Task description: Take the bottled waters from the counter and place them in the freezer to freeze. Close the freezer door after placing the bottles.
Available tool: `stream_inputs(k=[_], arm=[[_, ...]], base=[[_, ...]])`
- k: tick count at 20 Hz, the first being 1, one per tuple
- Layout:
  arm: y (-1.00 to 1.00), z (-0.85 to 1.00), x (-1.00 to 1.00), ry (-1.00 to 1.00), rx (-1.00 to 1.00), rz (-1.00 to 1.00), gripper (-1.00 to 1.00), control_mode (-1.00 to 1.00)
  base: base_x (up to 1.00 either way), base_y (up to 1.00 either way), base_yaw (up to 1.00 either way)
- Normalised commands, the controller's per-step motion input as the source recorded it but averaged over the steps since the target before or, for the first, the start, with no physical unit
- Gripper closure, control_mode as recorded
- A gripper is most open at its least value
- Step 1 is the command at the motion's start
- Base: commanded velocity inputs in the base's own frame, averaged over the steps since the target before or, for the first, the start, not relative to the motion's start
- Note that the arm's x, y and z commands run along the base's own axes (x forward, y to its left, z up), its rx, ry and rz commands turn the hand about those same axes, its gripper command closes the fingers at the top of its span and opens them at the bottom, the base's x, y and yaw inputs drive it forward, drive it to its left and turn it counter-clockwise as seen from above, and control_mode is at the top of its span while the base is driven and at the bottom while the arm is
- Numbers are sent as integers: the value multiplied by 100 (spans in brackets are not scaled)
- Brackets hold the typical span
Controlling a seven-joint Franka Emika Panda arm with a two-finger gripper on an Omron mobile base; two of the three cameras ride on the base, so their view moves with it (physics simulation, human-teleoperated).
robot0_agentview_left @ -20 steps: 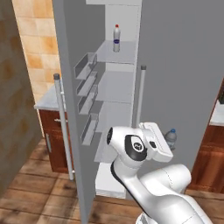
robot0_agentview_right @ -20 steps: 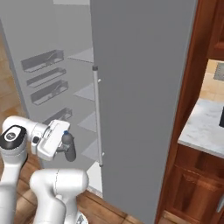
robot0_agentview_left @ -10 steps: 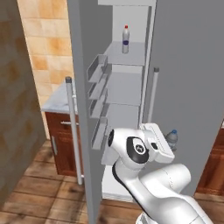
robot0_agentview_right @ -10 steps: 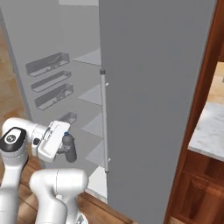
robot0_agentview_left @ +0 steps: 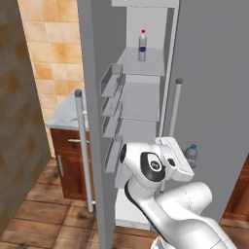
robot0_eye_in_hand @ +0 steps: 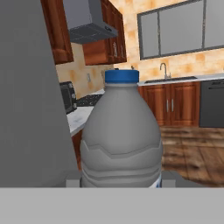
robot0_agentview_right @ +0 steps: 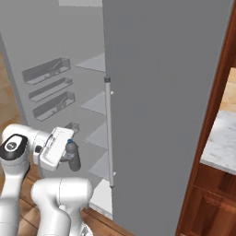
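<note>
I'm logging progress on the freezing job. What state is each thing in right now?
Freezer door: swung open.
Twin door: closed.
Red-capped bottle: upright on an upper freezer shelf.
Blue-capped bottle: upright, capped, held outside the freezer.
Claw: shut on the blue-capped bottle.
</note>
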Motion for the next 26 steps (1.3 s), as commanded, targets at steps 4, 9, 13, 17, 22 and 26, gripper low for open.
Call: stream_inputs(k=[4, 9, 13, 17, 22, 26], arm=[[0, 0, 0, 0, 0, 0, 100, 100], [0, 0, 0, 0, 0, 0, 100, 100], [0, 0, 0, 0, 0, 0, 100, 100], [0, 0, 0, 0, 0, 0, 100, 100], [0, 0, 0, 0, 0, 0, 100, 100], [0, 0, 0, 0, 0, 0, 100, 100]], base=[[48, 0, -6], [48, 0, -3], [33, 3, -2], [11, 25, -3], [10, 31, -1], [16, 37, 0]])
